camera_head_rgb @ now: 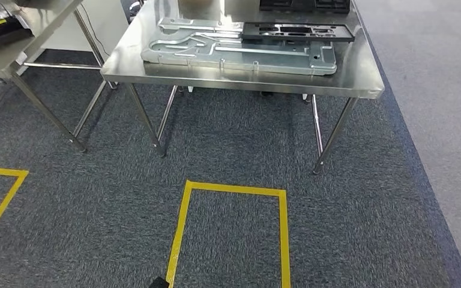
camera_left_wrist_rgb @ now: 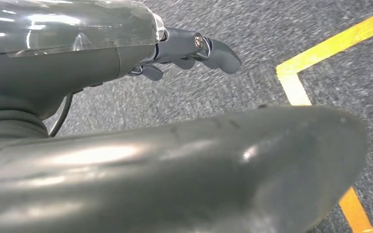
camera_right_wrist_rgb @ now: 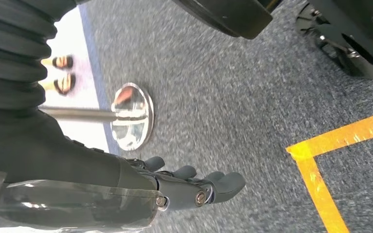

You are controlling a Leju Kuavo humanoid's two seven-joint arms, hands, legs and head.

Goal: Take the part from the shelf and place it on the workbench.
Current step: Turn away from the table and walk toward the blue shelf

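1. Far left in my head view there's a second steel table [camera_head_rgb: 12,60] with a black box-like thing [camera_head_rgb: 5,30] sitting on it. Can't tell what that is, and it's not my job anyway.
2. Moving right, the main worktop [camera_head_rgb: 360,90] is straight ahead of me, with a big grey metal plate [camera_head_rgb: 240,53] lying flat on it and a black frame-shaped piece [camera_head_rgb: 297,31] resting across its far edge. If the grey plate is the part I'm meant to deliver, then it's already down on the worktop. No shelf anywhere in what I'm seeing, so I can't say for sure which one is "the part".
3. On the carpet in front of me is a yellow tape rectangle [camera_head_rgb: 234,189], and another taped corner [camera_head_rgb: 3,180] off to the left. I'm standing a bit back from the worktop, near that marked box.
4. My left hand [camera_left_wrist_rgb: 194,51] hangs down over the carpet with nothing in it, fingers loosely extended.
5. My right hand [camera_right_wrist_rgb: 194,187] is the same deal: fingers apart, empty, hanging above the floor near a round shiny stand foot [camera_right_wrist_rgb: 132,116].
6. My read: either the drop-off is finished or I'm between trips. With both hands free, the next move would call for turning and walking to find the shelf, then lining up for a two-handed pick if the parts are all this wide and flat.
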